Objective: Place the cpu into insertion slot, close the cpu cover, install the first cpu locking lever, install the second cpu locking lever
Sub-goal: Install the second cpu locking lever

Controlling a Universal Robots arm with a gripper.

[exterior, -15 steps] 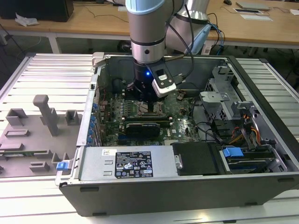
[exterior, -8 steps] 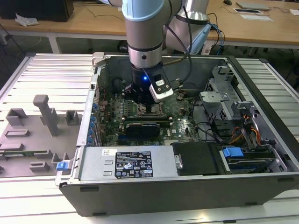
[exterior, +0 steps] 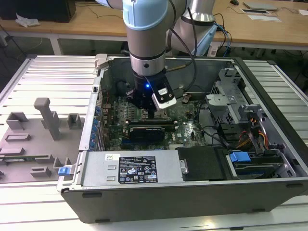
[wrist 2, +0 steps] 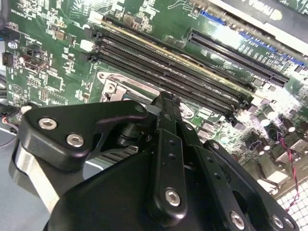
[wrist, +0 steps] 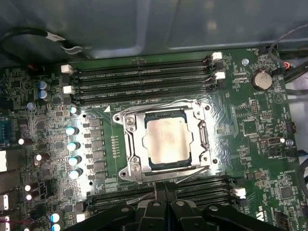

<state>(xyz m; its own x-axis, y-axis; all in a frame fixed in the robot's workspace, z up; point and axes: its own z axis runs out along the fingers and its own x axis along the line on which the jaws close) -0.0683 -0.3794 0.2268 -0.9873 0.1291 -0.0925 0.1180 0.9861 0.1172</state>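
Observation:
In the first wrist view the cpu (wrist: pixel 167 139) lies flat in the insertion slot, whose black rim (wrist: pixel 168 167) shows around the chip. The silver cpu cover (wrist: pixel 134 144) lies down flat around it. One thin wire lever (wrist: pixel 159 102) runs along one side of the frame and another (wrist: pixel 202 134) lies along the opposite side. My gripper (wrist: pixel 160 186) hangs shut just beside the socket, over the memory slots, with nothing between its fingers. The second wrist view has the gripper (wrist 2: pixel 166 98) above a corner of the socket frame (wrist 2: pixel 111 85). In the exterior view the gripper (exterior: pixel 151 113) is low inside the computer case.
Long black memory slots (wrist: pixel 144 79) flank the socket on two sides. A black card (exterior: pixel 153 130) stands near the gripper. The power supply (exterior: pixel 137 168), drive bays (exterior: pixel 250 159), cables (exterior: pixel 216 132) and case walls (exterior: pixel 96 106) ring the board. A grey fixture tray (exterior: pixel 33 139) sits at the exterior view's left.

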